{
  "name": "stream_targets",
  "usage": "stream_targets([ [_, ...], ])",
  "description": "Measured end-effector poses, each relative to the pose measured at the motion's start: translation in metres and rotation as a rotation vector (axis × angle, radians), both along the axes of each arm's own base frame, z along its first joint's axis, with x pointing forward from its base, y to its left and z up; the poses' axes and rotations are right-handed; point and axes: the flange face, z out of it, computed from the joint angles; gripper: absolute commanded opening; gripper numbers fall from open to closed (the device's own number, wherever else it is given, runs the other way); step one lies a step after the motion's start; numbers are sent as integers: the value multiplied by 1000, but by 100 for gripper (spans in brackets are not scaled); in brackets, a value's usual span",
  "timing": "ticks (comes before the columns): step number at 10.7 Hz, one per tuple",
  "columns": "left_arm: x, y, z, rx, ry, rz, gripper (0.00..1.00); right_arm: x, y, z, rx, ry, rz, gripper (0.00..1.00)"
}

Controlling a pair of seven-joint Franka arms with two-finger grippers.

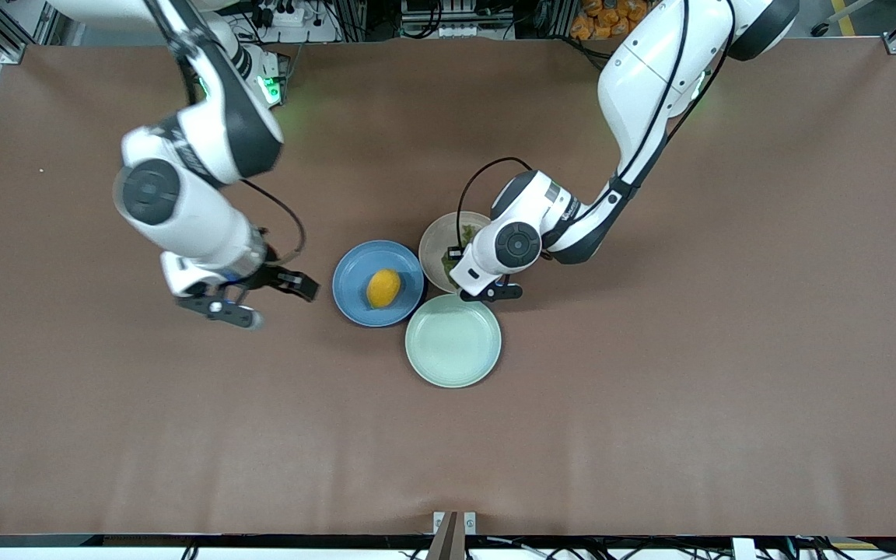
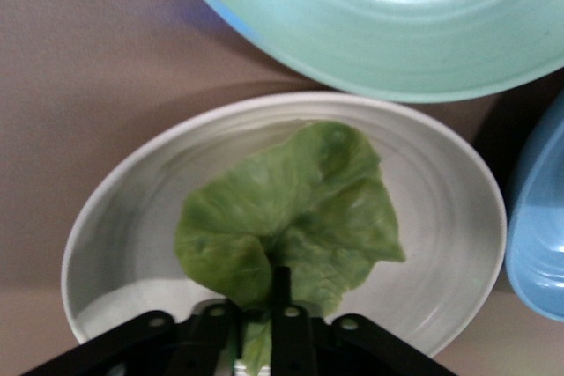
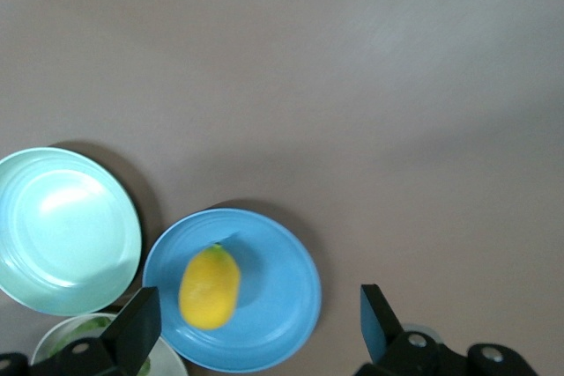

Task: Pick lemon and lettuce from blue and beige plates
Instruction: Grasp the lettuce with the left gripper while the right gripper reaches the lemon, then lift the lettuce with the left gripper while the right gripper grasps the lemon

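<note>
The lettuce (image 2: 300,209), a wrinkled green leaf, lies in the beige plate (image 2: 441,217). My left gripper (image 2: 256,316) is low over that plate and shut on the leaf's edge. In the front view the left hand covers most of the lettuce (image 1: 469,232) and part of the beige plate (image 1: 436,233). The yellow lemon (image 1: 383,288) rests in the blue plate (image 1: 351,268), which touches the beige plate. My right gripper (image 1: 265,299) hangs open over the table beside the blue plate, toward the right arm's end. Its wrist view shows the lemon (image 3: 210,287) on the blue plate (image 3: 282,297), apart from the gripper (image 3: 258,305).
A mint-green plate (image 1: 453,340) with nothing in it sits against both other plates, nearer to the front camera. The brown table (image 1: 650,389) spreads wide around the three plates.
</note>
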Motion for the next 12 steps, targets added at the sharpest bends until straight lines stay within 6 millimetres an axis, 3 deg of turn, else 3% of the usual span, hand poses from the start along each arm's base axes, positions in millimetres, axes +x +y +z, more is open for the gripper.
stream_targets([
  [3,20,11,27,-10,-24,24,0,-12,56,-65,27,-15,-101,100],
  [5,46,43,69,4,-21,55,0,-31,68,-112,32,-17,-161,100],
  [7,74,90,121,10,-34,74,0,-50,74,-145,25,-1,-200,100],
  [9,106,158,156,-2,-56,82,0,-61,84,-164,0,6,-221,100],
  [10,119,192,165,-6,-61,99,0,-63,87,-171,0,5,-239,99],
  [11,130,224,167,-10,-57,109,0,-63,87,-177,6,4,-261,91],
  [12,138,256,165,-13,-46,116,0,-64,89,-182,7,6,-278,77],
])
